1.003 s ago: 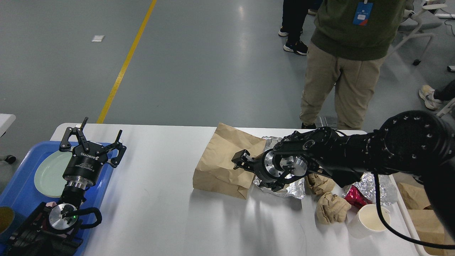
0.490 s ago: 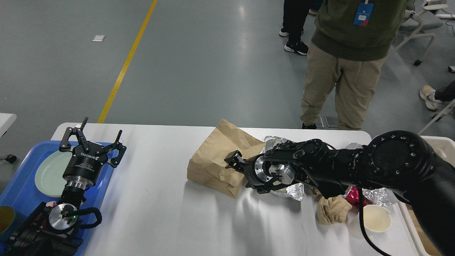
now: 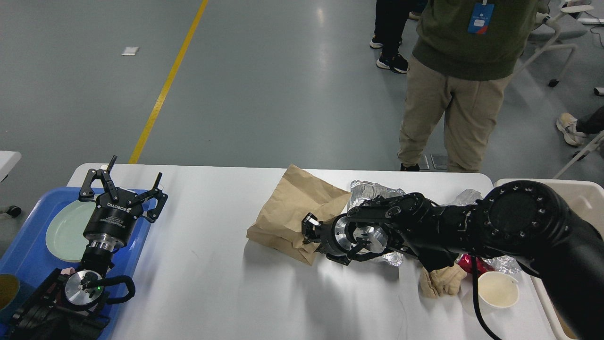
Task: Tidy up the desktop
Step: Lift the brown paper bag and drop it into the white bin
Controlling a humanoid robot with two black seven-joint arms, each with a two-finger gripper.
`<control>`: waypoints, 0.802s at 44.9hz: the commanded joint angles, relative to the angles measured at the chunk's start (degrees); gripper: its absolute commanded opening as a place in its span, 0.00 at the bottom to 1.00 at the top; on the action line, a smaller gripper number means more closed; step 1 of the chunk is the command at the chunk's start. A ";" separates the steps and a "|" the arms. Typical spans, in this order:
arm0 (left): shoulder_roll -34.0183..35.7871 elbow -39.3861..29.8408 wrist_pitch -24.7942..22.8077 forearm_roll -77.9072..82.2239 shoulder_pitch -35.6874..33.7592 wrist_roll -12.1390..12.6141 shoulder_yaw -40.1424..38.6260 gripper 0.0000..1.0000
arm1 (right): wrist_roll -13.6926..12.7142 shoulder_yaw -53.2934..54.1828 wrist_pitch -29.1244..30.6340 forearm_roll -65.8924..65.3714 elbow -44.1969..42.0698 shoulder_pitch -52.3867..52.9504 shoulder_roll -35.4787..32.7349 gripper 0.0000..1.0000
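The white desktop (image 3: 212, 293) fills the lower half of the head view. A crumpled brown paper bag (image 3: 292, 208) lies at its middle. My right gripper (image 3: 309, 229) is closed on the bag's right lower edge, gripping it between its dark fingers. Behind and under the right arm lie crumpled foil (image 3: 373, 191), a brown paper ball (image 3: 441, 281), a red wrapper (image 3: 467, 262) and a white paper cup (image 3: 498, 290). My left gripper (image 3: 122, 186) stands open and empty above the blue tray (image 3: 28, 255).
A pale green plate (image 3: 66, 231) rests in the blue tray at the far left. A beige bin (image 3: 585, 193) stands off the table's right end. A person (image 3: 453, 94) stands just behind the table's far edge.
My right arm has swung left and down along the bag. The bag slid a little leftward and crumpled more at its right side. The left arm stayed still.
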 commanded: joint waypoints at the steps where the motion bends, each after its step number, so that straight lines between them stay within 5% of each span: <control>1: 0.00 0.01 0.01 0.00 0.00 0.00 0.01 0.96 | -0.12 0.10 -0.06 0.50 0.01 0.15 0.00 0.00; 19: 0.00 -0.08 0.01 0.00 0.00 0.00 0.01 0.96 | -0.21 0.10 0.90 2.17 1.94 2.26 0.00 0.00; 36: 0.00 0.01 0.01 0.00 0.00 0.00 0.01 0.96 | -1.44 -7.89 3.53 7.89 23.72 27.03 -7.64 0.00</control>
